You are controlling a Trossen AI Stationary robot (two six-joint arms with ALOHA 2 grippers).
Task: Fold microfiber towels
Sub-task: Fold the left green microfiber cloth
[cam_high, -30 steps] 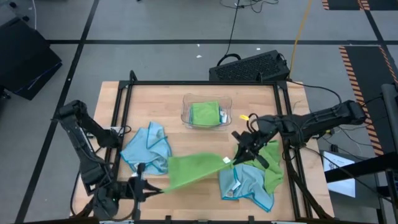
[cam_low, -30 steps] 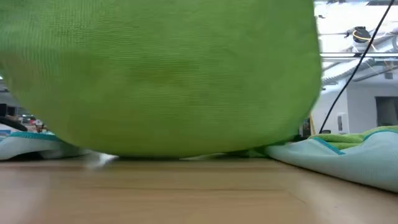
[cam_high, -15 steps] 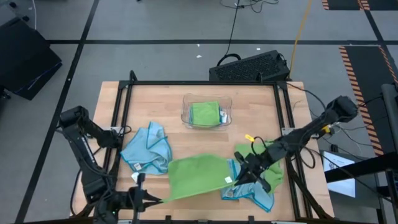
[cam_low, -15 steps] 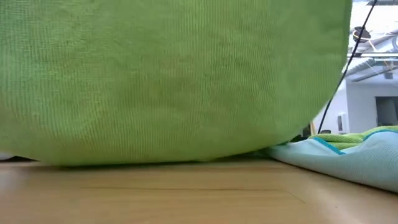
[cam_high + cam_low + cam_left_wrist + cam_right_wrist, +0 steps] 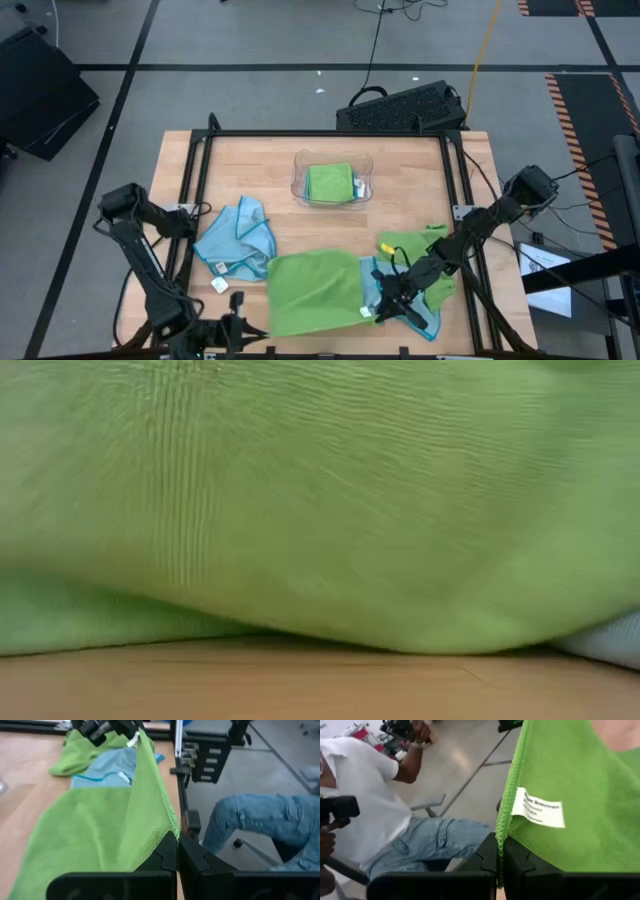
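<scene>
Spreading underway: left tool and right tool each pinch a green towel corner; next, probably lay it flat.

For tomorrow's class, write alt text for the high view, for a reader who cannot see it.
Both grippers, left and right, hold a lime green towel spread at the table's near edge. Other towels lie beside it; a clear tray holds one.

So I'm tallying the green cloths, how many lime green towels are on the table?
3: one folded in the clear plastic tray, one spread flat at the front, one crumpled on the right beside a light blue towel. More may be hidden underneath.
</scene>
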